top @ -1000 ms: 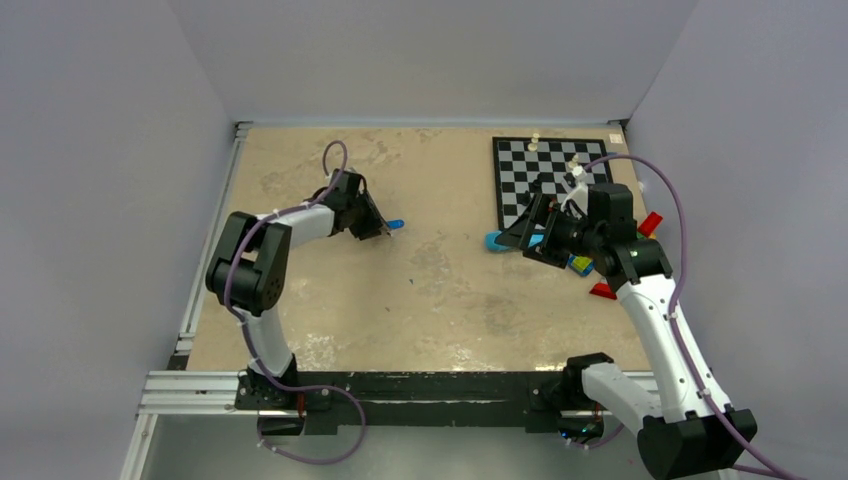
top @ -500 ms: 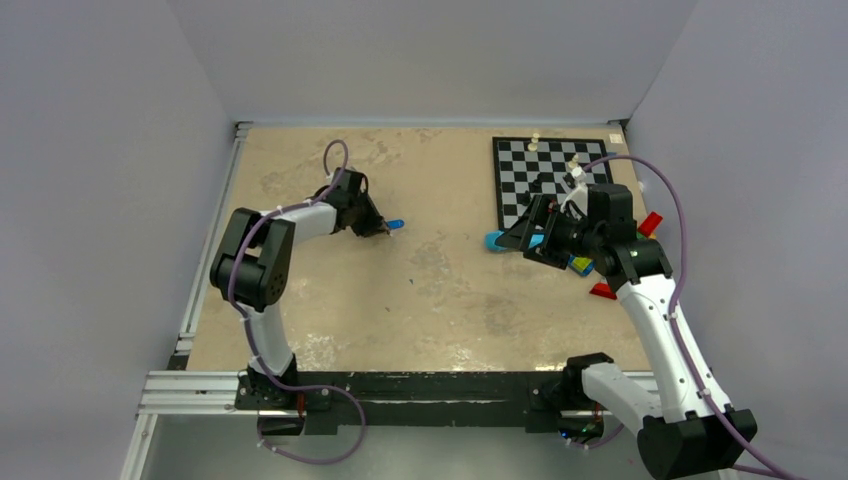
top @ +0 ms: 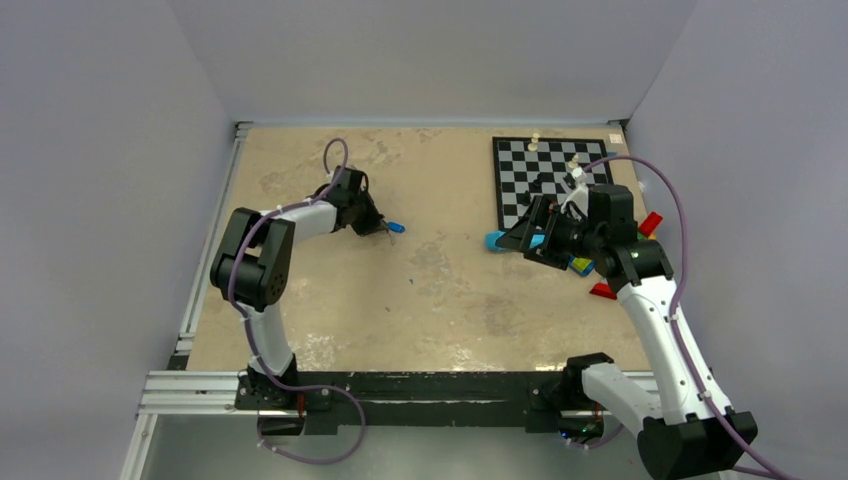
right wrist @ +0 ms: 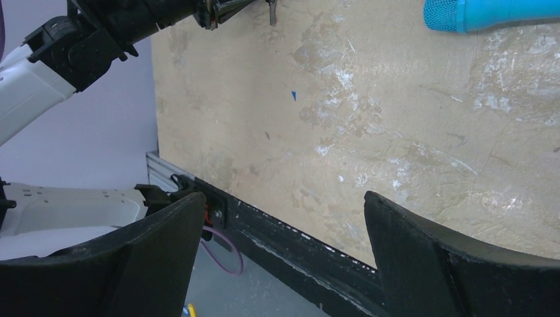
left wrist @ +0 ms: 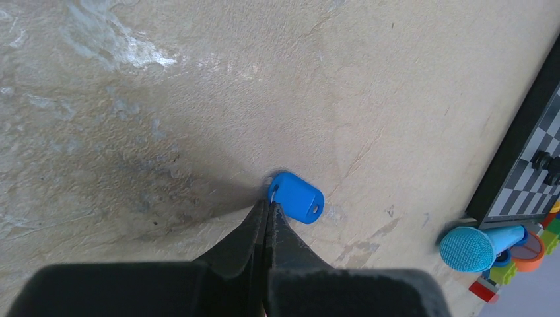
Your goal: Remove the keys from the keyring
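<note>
A bright blue oval plastic tag (left wrist: 297, 197) lies on the beige table, also seen left of centre from the top (top: 396, 227). A thin pale wire loop (left wrist: 273, 193) of the keyring runs from the tag's hole into my left gripper (left wrist: 267, 205), whose fingertips are pressed together on it. A grey key shows just below those fingertips. My left gripper (top: 383, 229) sits just left of the tag. My right gripper (right wrist: 284, 195) stands wide open and holds nothing, hovering at the right (top: 522, 238), far from the tag.
A long light-blue tube-shaped tool (top: 495, 241) lies by the right gripper, also in the left wrist view (left wrist: 485, 244). A chessboard (top: 550, 180) with a few pieces sits at the back right. Red blocks (top: 650, 222) and a blue-and-yellow block (top: 580, 265) lie beside the right arm.
My left gripper has closed its fingers at the end of the blue tag. The right arm has not moved.
</note>
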